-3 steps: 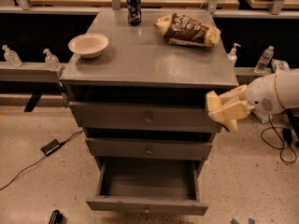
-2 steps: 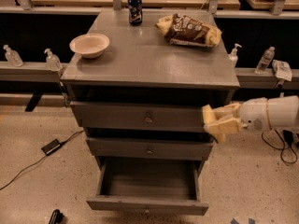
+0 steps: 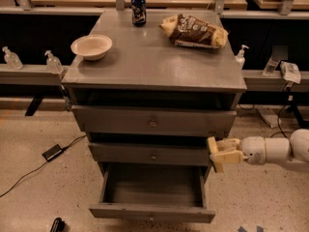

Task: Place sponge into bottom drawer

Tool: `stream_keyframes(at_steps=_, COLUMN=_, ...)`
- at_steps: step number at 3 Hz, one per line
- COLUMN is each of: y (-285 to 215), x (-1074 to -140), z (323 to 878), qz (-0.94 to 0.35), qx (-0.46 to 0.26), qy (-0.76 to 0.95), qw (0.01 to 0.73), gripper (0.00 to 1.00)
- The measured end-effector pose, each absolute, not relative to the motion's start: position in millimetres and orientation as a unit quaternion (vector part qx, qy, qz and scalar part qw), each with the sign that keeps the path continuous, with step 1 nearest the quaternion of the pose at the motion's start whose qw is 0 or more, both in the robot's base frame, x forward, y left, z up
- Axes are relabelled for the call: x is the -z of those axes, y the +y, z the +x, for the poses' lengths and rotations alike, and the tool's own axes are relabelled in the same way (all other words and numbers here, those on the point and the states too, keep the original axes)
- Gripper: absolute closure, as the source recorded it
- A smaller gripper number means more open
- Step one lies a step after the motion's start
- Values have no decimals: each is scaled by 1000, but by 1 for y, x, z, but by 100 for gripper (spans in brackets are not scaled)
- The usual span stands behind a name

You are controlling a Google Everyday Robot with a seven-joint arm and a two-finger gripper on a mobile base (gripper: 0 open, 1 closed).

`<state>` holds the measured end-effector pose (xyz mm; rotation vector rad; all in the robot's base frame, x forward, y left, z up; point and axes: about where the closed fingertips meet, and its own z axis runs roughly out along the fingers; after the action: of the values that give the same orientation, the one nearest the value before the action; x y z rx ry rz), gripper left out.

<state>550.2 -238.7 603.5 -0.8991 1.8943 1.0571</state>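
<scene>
Camera view shows the gripper (image 3: pixel 217 152) at the right side of the cabinet (image 3: pixel 154 66), level with the front of the middle drawer (image 3: pixel 153 154), on a white arm (image 3: pixel 270 151) that reaches in from the right edge. Its two pale yellow fingers (image 3: pixel 228 143) stand a little apart, one above the other, clamped on the sponge (image 3: pixel 213 154), a pale yellow slab at their tips whose colour blends with them. The sponge is just beside the cabinet's right front corner, above and to the right of the bottom drawer (image 3: pixel 152 212), not inside it. That drawer is pulled out toward the near side, its grey floor bare. On the cabinet top sit a bowl (image 3: pixel 91 46) at far left, a can (image 3: pixel 138 9) at the far edge and a snack bag (image 3: pixel 193 30) at far right
</scene>
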Motion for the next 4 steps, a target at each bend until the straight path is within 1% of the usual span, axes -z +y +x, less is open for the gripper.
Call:
stream_keyframes(at_steps=1, y=-259, x=-517, z=535, qz=-310, qx=-454, qy=762, qw=342, gripper=100)
stream_keyframes(at_steps=2, y=-256, x=-496, z=529, qz=-301, qx=-465, qy=763, qw=333, gripper=100)
stream_keyframes(at_steps=3, y=-254, x=-498, z=531, qz=-303, qx=-468, qy=759, qw=335, gripper=100)
stream_keyframes(at_steps=4, y=-241, x=-468, z=535, qz=-293, qx=-516, qy=730, qw=339, gripper=100)
